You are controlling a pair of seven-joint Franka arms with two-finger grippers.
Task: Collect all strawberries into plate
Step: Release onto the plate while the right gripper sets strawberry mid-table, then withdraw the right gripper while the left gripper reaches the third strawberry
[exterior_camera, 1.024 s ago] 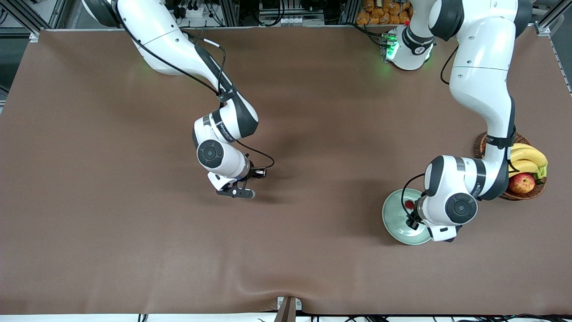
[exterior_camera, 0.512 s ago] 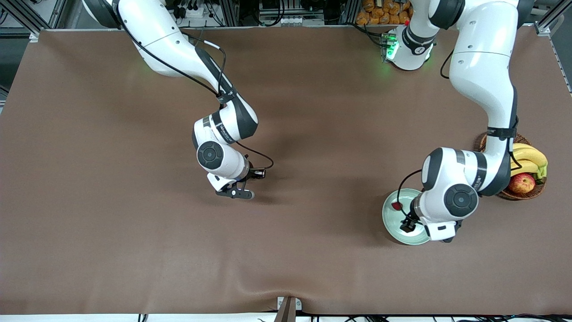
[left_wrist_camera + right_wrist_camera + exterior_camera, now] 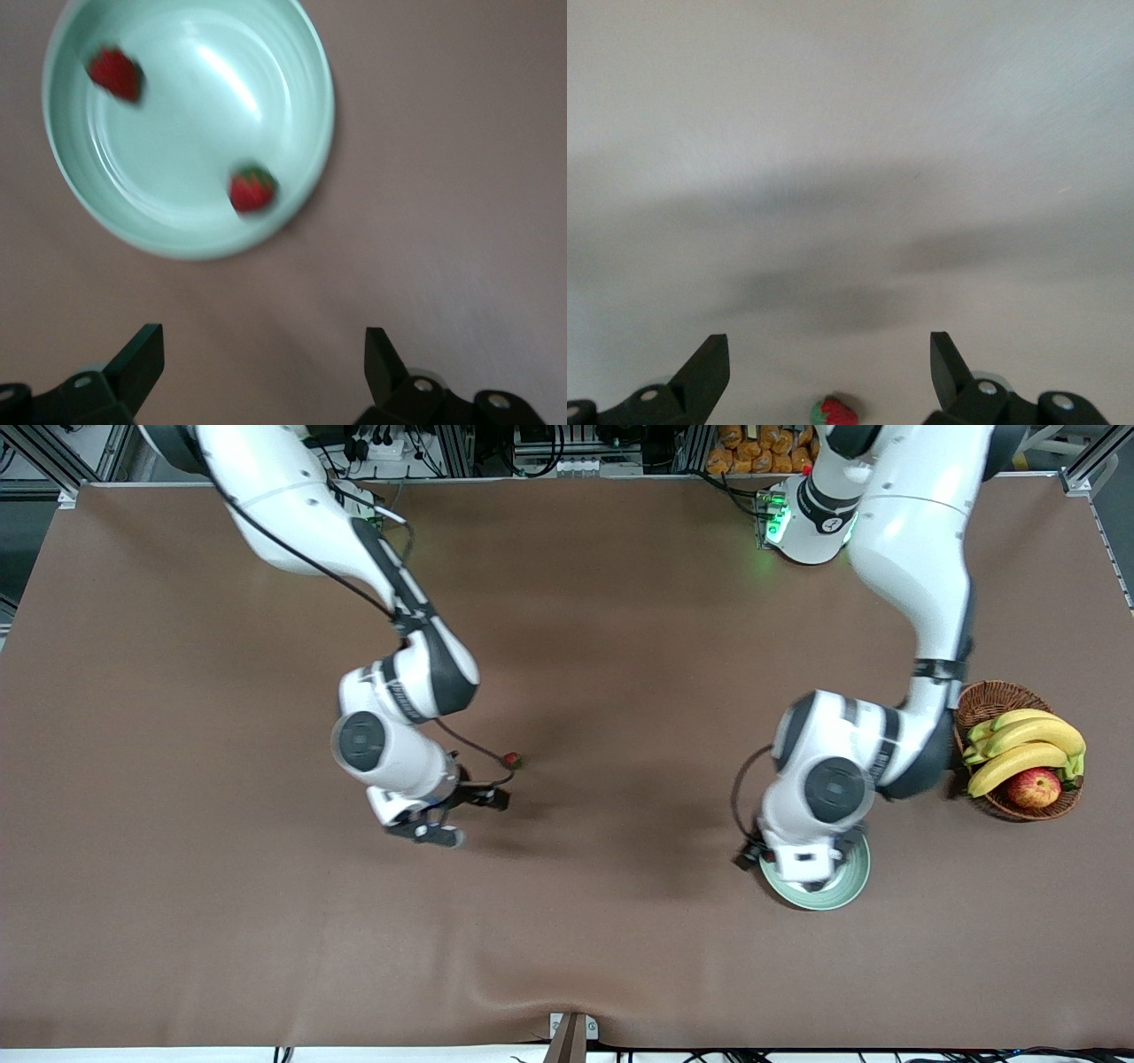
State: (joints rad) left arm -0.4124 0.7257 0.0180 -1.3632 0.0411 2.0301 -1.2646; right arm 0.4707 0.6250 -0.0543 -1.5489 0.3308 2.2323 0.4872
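two strawberries [image 3: 251,189] now lie in the plate [image 3: 314,133]; left gripper [image 3: 264,376] has lifted off, fingers open. right gripper [image 3: 830,376] (fingers open too) backs off, uncovering the last strawberry [image 3: 511,760] mid-table.

Glossy white arms [image 3: 912,558] with dark grey joints, trailing black cables.

Two strawberries [image 3: 252,189] in plate [image 3: 306,133], third [image 3: 511,760] on table [image 3: 620,646]

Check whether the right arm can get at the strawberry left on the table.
Probably yes: the right gripper is open close above the strawberry, with nothing between them.
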